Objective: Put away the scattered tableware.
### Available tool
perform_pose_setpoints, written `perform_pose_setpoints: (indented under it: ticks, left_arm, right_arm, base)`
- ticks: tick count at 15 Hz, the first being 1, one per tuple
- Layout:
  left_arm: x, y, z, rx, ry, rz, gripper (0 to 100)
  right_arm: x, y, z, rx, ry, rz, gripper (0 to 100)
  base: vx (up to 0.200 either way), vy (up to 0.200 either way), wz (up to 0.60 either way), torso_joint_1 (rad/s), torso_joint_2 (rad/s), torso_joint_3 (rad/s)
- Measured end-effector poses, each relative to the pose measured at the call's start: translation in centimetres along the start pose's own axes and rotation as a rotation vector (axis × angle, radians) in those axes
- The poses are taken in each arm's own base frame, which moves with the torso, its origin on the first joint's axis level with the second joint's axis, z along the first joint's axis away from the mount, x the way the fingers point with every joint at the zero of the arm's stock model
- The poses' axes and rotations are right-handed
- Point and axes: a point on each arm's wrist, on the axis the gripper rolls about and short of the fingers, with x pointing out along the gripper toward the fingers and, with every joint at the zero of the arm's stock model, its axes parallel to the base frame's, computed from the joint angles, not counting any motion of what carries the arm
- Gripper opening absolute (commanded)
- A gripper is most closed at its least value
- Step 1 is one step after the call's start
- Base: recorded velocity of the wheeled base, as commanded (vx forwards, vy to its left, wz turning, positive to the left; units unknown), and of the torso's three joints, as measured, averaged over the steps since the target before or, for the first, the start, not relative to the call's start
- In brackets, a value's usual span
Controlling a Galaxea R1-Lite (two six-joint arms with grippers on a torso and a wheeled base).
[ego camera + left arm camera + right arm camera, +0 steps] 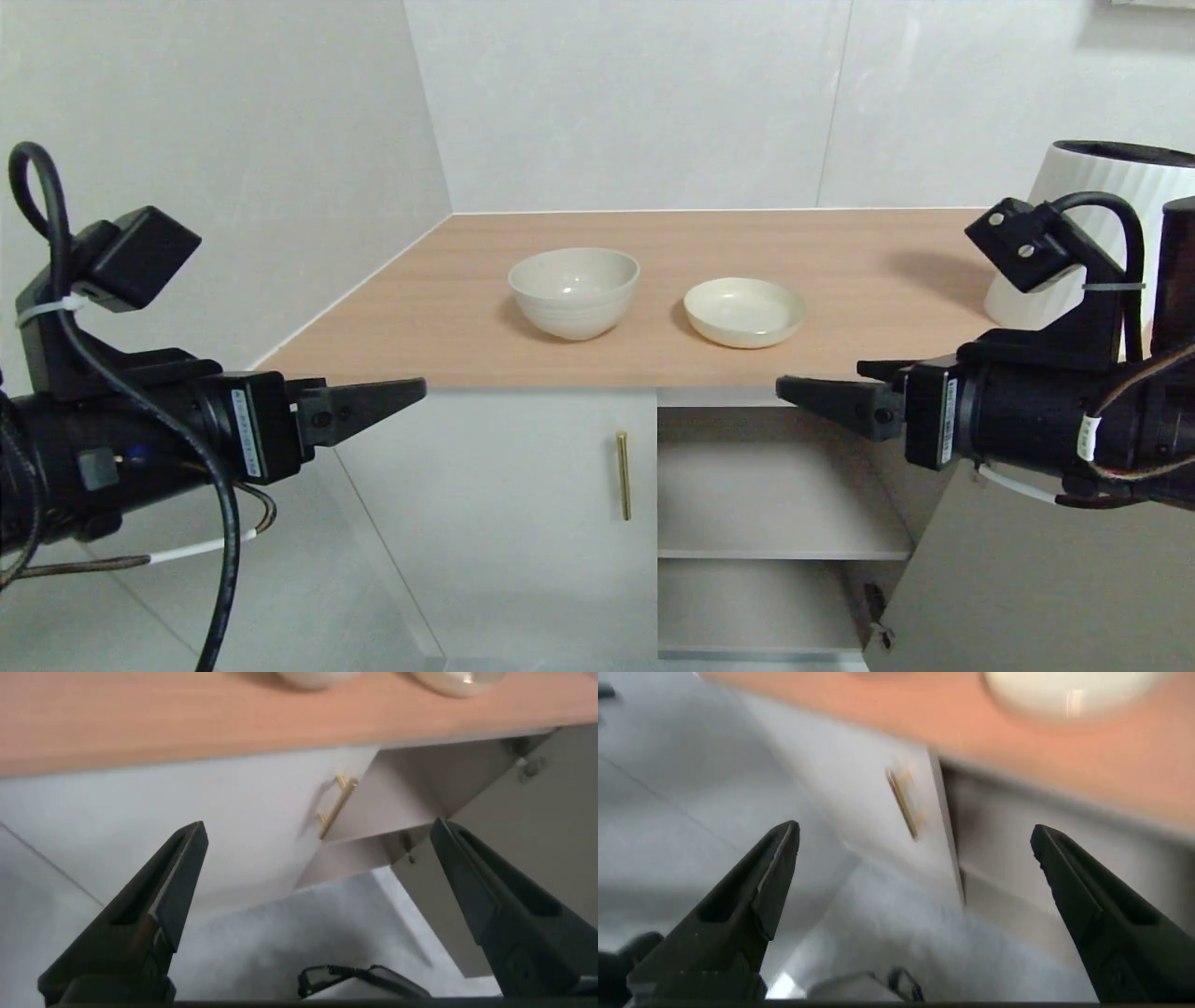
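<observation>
The left wrist view's edge crops the bowl (314, 678) and dish (460, 681) (both cream).

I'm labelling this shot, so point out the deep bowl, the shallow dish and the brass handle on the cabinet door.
deep bowl (573, 285), head view, on its inside.
shallow dish (744, 310), head view, on its inside.
brass handle (624, 476), head view, mid-bar.

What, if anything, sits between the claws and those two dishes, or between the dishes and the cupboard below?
Nothing visible. The left claw and right claw hang open before the counter, bare wood leading to the bowl and the shallow dish. Below, the cupboard stands open on its right half.
</observation>
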Motion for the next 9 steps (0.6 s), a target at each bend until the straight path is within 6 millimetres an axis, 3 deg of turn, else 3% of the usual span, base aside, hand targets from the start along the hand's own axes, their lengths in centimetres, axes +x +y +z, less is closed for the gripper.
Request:
perform_pose_setpoints:
  ticks: [5,9]
  left_arm:
    - [1.2,-0.1,0.8,0.000,0.002,-0.008,100]
    - [3.8,-0.1,2.5,-0.011,0.002,-0.006,100]
  right_arm:
    - [1.8,-1.2,1.2,0.000,-0.072,-0.023,100]
    - [4.8,-2.6,4.8,-0.042,-0.180,-0.030,100]
  base:
    - [0.000,0.000,0.00,0.164,-0.47,-0.303]
    - [0.000,0.000,0.00,0.042,-0.11,-0.065]
